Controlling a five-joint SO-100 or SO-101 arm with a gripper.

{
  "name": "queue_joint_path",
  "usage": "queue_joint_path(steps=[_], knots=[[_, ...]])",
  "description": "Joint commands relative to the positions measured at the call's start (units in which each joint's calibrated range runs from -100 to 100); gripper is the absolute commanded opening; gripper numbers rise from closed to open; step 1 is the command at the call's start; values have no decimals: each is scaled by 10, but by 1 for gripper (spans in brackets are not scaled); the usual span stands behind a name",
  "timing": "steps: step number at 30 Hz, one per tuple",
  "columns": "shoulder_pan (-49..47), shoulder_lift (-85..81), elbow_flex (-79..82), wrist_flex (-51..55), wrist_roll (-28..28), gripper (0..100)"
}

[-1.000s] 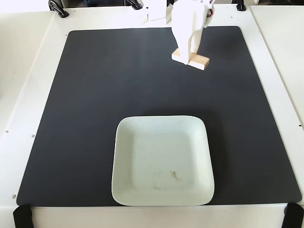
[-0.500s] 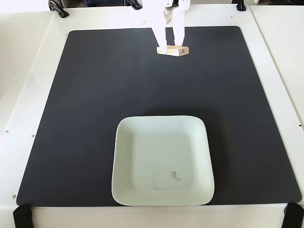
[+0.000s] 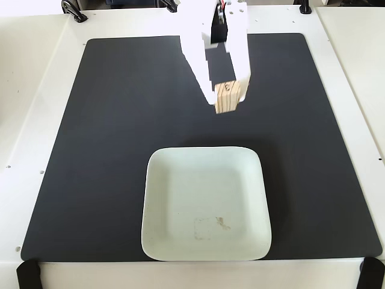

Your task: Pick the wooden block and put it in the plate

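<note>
In the fixed view the white gripper [image 3: 226,96] reaches down from the top edge over the black mat and is shut on the wooden block [image 3: 227,98], a small tan piece with grain lines held between the two fingers, lifted off the mat. The pale white-green square plate [image 3: 157,180] lies on the near half of the mat, below the block in the picture, with faint smudges on its base. Block and plate are apart; the block hangs just beyond the plate's far rim.
A black mat [image 3: 114,138] covers most of the white table [image 3: 30,120]. Black clamps [image 3: 73,12] sit at the far edge and black straps [image 3: 27,274] at the near corners.
The gripper carried the block from the far side of the mat, lifted it, and brought it nearer toward the plate; the block now hangs more upright.
</note>
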Motion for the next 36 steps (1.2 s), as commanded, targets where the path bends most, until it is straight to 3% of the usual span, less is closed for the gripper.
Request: queue_joint_path(steps=[1, 9, 21, 23, 28, 30, 36], knots=[[27, 105, -129, -39, -1, 1], [56, 265, -299, -55, 0, 1], [61, 307, -314, -68, 19, 2], [62, 307, -314, -68, 20, 9], [63, 306, -297, -75, 42, 46], [63, 306, -286, -76, 48, 54], [64, 306, -283, -76, 47, 50]])
